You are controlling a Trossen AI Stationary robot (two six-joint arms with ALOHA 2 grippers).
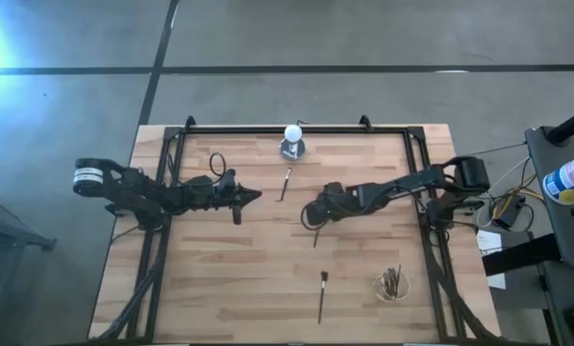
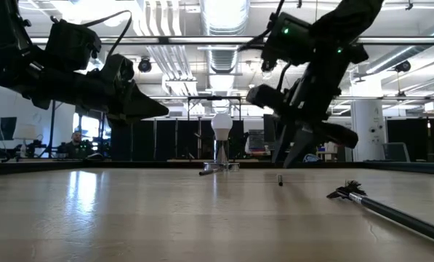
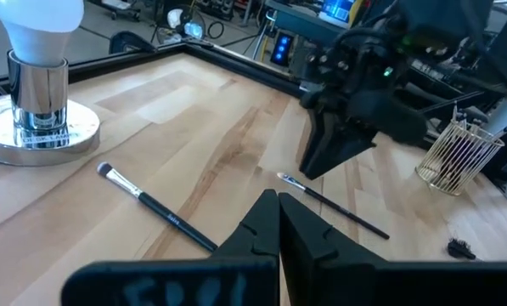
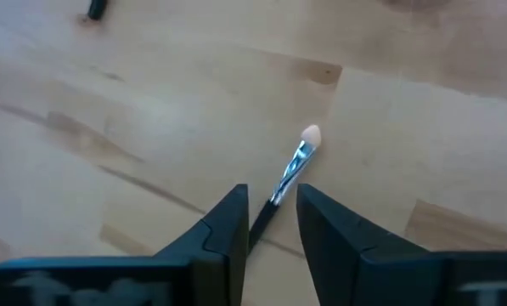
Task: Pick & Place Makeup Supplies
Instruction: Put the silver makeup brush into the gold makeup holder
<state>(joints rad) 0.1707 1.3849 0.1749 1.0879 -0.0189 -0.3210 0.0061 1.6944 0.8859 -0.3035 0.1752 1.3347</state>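
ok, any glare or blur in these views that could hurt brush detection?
High view: bright flare at the top-left corner, off the table. Low view: ceiling lights backlight both arms into silhouettes, and the near brush is soft. Right wrist view: the brush between the right tool fingers is slightly blurred.

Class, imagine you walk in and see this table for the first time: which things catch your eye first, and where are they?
The white ball on its round grey base stands out at the table's far edge. Near the middle, the right gripper straddles a slim makeup brush lying on the wood, jaws apart. The left gripper hovers shut to its left, and a wire cup of brushes sits at the near right corner.
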